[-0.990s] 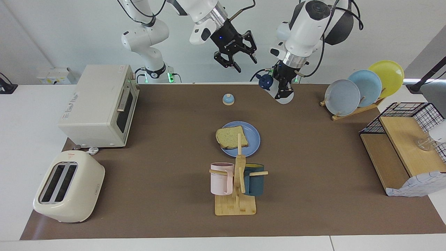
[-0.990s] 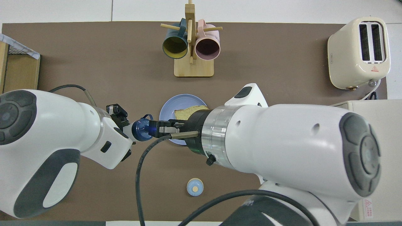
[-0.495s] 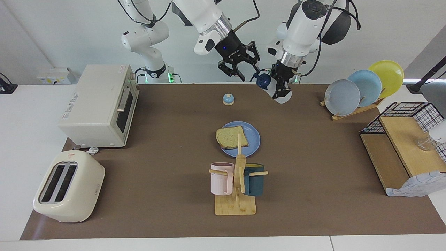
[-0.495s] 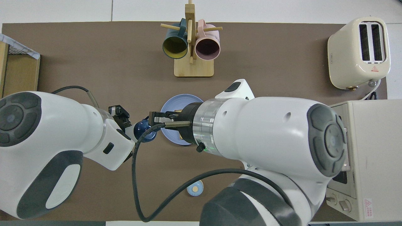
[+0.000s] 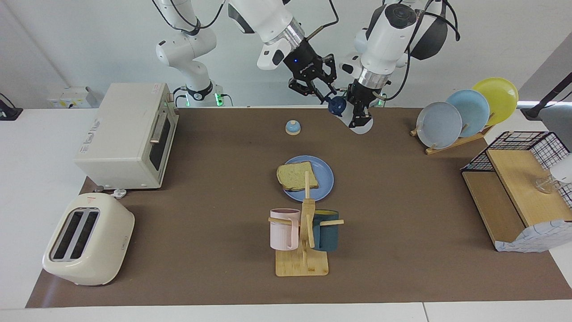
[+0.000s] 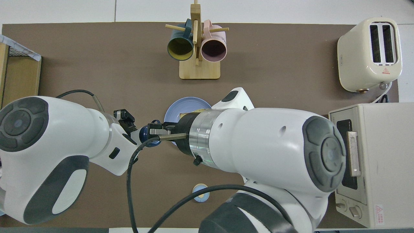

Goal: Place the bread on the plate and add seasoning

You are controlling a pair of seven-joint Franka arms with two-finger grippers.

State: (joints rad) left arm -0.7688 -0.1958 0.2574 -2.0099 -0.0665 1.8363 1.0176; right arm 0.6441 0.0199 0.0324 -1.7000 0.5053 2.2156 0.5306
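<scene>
Facing view first, working from the biggest things down: on the table [image 5: 402,201] the plate [image 5: 322,179] sits mid-table, nearer to the robots than the mug rack [image 5: 304,241], and the bread [image 5: 296,176] lies flat on it toward the right arm's end, so I judge the first half of the task done. What I have in hand now is the seasoning step. My left pincer [image 5: 359,117] is up in the air over the table edge nearest the robots and is clenched on the seasoning [image 5: 353,121], which tilts with its dark cap [image 5: 336,105] pointing toward the right arm. My right pincer [image 5: 322,91] has its fingers spread and sits right at that cap; I cannot tell if it touches it. My guess is the next move calls for closing on the cap to open it, then carrying the bottle over the bread and tipping it. A small bell [image 5: 292,127] stands between the arms and the plate.
</scene>
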